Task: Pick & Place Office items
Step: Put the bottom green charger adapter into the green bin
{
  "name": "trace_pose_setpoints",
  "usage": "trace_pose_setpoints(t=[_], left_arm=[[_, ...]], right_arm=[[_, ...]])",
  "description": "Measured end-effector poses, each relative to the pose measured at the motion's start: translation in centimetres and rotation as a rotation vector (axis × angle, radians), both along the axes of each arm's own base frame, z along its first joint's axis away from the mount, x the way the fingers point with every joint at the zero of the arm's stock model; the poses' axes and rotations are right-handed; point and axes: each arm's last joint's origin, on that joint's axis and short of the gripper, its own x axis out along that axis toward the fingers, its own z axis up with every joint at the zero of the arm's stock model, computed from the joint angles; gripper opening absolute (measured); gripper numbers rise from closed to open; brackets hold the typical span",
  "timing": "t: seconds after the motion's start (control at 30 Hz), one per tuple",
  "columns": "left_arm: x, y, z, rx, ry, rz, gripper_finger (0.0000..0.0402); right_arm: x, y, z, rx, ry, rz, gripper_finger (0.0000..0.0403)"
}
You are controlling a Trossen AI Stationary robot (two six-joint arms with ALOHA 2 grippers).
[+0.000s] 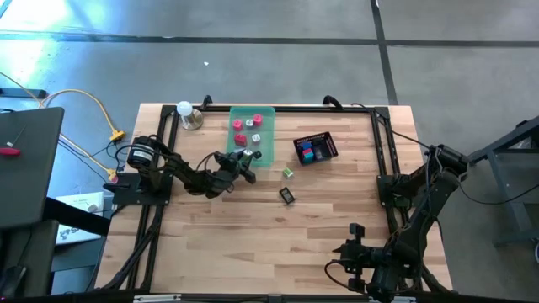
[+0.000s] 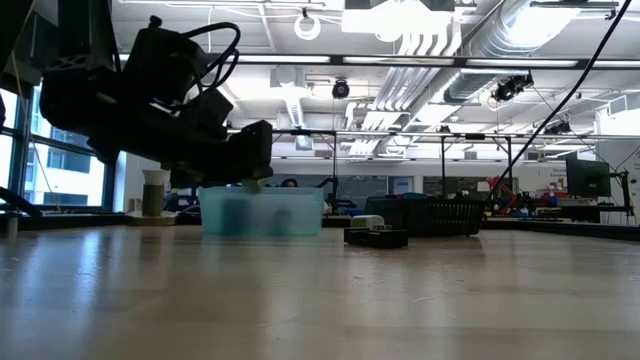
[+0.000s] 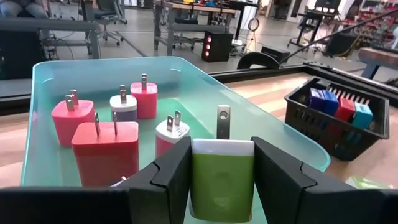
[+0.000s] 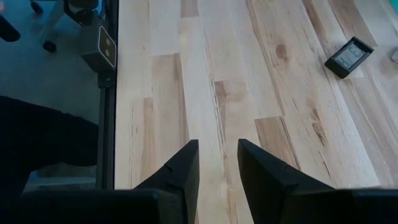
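My left gripper is shut on a green-and-white plug block, held over the near end of the translucent green tray. Several pink, red and white plug blocks stand in the tray on their flat backs, prongs up. A small green piece and a black piece lie on the wood right of the tray. My right gripper waits near the table's front right, open by a narrow gap, with nothing between its fingers. My left gripper pinches the plug block's two green sides between its two fingers. The fingers reach in almost level from the table's left. The white end and the metal prong point up. The block hangs clear above the tray.
A black mesh basket with blue, red and teal pieces stands right of the tray. A white ball on a small stand sits at the far left corner. Bare wood lies in the middle and near part of the table.
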Motion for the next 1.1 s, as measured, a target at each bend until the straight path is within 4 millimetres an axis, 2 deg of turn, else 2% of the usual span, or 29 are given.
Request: trace_pose_setpoints(t=[0.33,0.67,1.1], left_arm=[[0.1,0.0,-0.1,0.013,0.029,-0.007,0.0145],[1.4,-0.3,0.6,0.074,0.104,-0.072,0.0145],[1.6,0.6,0.4,0.023,0.088,-0.091,0.0145]], right_arm=[[0.0,0.0,0.0,-0.002,0.000,0.003,0.0097],[0.0,0.0,0.0,-0.002,0.000,0.003,0.0097],[0.0,0.0,0.0,0.005,0.002,0.001,0.0097]])
